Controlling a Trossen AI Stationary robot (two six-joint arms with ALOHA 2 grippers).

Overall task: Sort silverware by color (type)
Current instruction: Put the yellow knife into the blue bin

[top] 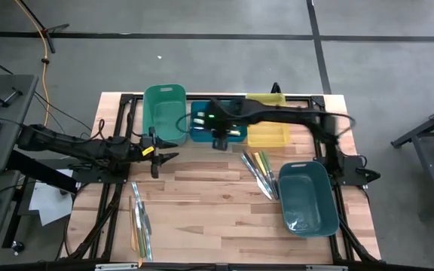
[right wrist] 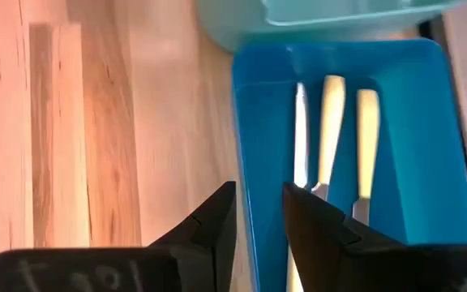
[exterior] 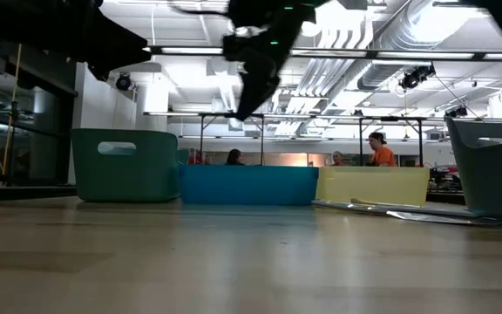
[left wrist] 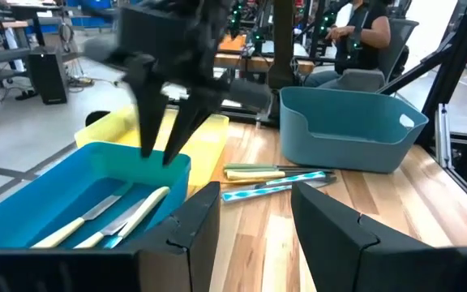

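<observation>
Open lab: exposed ceiling ducts [exterior: 382, 35], distant workbenches [exterior: 321, 122]

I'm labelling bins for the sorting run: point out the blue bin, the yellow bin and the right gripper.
blue bin [exterior: 249, 185]: low view, front wall.
yellow bin [exterior: 371, 186]: low view, front wall.
right gripper [right wrist: 258, 212]: right wrist view, between its fingertips.

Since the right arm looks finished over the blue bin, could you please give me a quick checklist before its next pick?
1. Right gripper empty, jaws parted: ok.
2. Right gripper above the blue bin, not inside it: ok.
3. Pale-handled utensils lying flat in the blue bin: ok.
4. Next pile of utensils, beside the teal bin, unobstructed: ok.
5. Left gripper parked away from that pile: ok.
6. Yellow bin contents: cannot tell.
</observation>
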